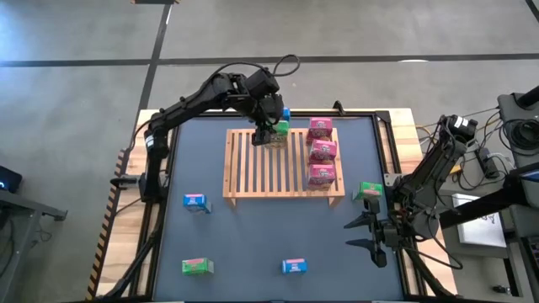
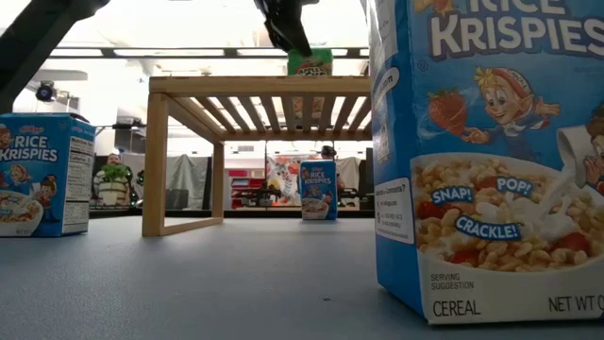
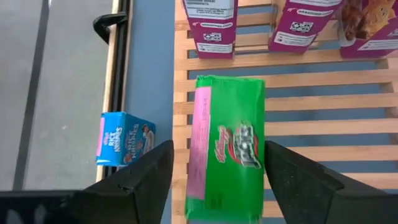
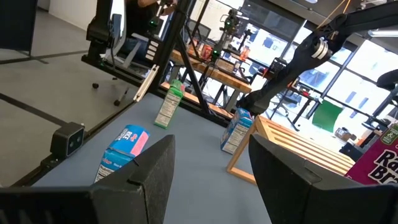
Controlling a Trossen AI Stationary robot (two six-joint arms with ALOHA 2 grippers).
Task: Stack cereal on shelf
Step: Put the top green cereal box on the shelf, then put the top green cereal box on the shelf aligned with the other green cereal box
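While on the shelf (image 3: 323,102), green cereal (image 3: 227,149) sits between spread left jaws.

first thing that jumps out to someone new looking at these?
The left gripper at the far edge of the wooden rack, fingers spread either side of a green box lying on the slats. Next, the row of three pink boxes along the rack's right side. The right gripper waits open near the table's right edge.

Readable print on the cereal boxes

The nearest blue box (image 2: 486,156) reads "RICE KRISPIES", "SNAP! POP! CRACKLE!", "SERVING SUGGESTION", "CEREAL", "NET WT"; the left blue box (image 2: 42,175) reads "Kellogg's RICE KRISPIES"; the green box (image 3: 227,146) carries "Kellogg's".
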